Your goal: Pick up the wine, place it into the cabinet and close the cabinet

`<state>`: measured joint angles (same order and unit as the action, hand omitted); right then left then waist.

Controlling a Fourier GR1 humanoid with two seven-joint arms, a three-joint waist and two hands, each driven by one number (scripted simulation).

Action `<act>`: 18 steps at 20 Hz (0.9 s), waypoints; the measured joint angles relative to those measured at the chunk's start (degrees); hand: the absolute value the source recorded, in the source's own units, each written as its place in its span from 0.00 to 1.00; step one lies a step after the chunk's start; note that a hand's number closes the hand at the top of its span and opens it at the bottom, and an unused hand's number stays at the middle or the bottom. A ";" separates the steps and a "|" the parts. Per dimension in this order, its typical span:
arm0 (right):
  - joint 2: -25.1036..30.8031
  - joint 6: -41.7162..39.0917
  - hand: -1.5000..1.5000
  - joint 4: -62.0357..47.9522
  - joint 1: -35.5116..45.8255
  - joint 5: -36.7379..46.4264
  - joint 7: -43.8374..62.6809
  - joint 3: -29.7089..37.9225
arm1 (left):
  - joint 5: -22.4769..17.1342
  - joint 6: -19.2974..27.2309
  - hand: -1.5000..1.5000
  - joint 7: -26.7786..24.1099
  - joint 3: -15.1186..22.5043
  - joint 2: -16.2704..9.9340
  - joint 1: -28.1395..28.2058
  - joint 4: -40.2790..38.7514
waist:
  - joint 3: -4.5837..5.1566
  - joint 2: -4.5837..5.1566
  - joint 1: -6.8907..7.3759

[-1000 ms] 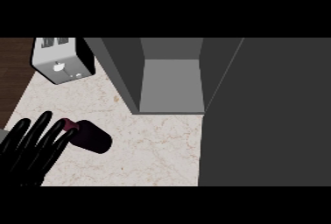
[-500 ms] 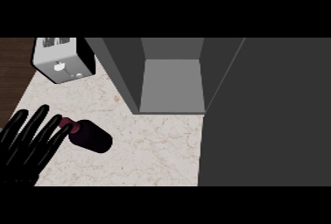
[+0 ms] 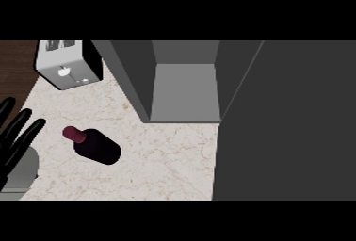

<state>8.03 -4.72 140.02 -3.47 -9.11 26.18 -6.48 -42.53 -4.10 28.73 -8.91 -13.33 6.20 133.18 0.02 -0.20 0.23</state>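
At the left edge, low down: the left hand, black, with a bit of a separate grey object under it
Fingers: straight and spread, tips pointing up and a little to the right, nothing in them at all
Gap: the fingertips are just left of the bottle's cap, close but not touching as far as I can see
Wine bottle: sitting on the counter right beside the hand, dark body with a dark red cap pointing toward the upper left, so toward the fingers; can't honestly tell if it's standing or lying
Counter: pale marbled top, the bottle is on the left half of it
Toaster: silver, up in the far left corner, well apart from the bottle
Cabinet: grey, open, beyond the bottle and off to its right, with the inside shelf showing
Cabinet door: big dark grey panel swung out, filling the whole right side
Right hand: doesn't show anywhere
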 measured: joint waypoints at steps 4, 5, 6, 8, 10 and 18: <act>-0.23 0.88 0.00 0.20 1.83 0.23 1.65 0.13 | -2.86 -1.09 0.00 1.10 -4.88 -1.20 -0.62 -0.60 | 0.01 0.00 0.06; -0.43 0.75 0.00 0.32 1.02 0.32 1.09 -0.02 | -4.23 -2.00 0.00 0.99 -6.50 -1.52 -0.58 -1.27 | 0.01 -0.01 0.00; -0.63 1.05 0.00 0.40 1.32 0.46 1.39 -0.32 | -5.14 -3.01 0.00 0.85 -7.42 -1.39 0.12 -1.30 | 0.01 0.00 0.01; -0.25 0.84 0.00 0.65 1.39 0.51 1.82 0.31 | -7.47 -3.31 0.00 1.26 -9.84 -1.92 -0.15 -1.39 | 0.01 0.01 -0.05; -0.51 0.63 0.00 0.81 0.88 0.91 1.51 -0.54 | -9.50 -3.43 0.00 1.84 -11.56 -2.70 -1.29 -2.21 | 0.01 0.03 -0.16; -0.55 1.52 0.00 1.55 3.68 1.45 5.23 -0.03 | -12.20 -7.03 0.00 2.28 -15.97 -4.73 -3.19 -8.79 | 0.00 0.09 -0.34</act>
<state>7.48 -3.20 141.57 0.21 -7.66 31.42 -6.52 -54.72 -11.13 31.00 -24.88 -18.06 3.01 124.39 0.02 -0.10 -0.11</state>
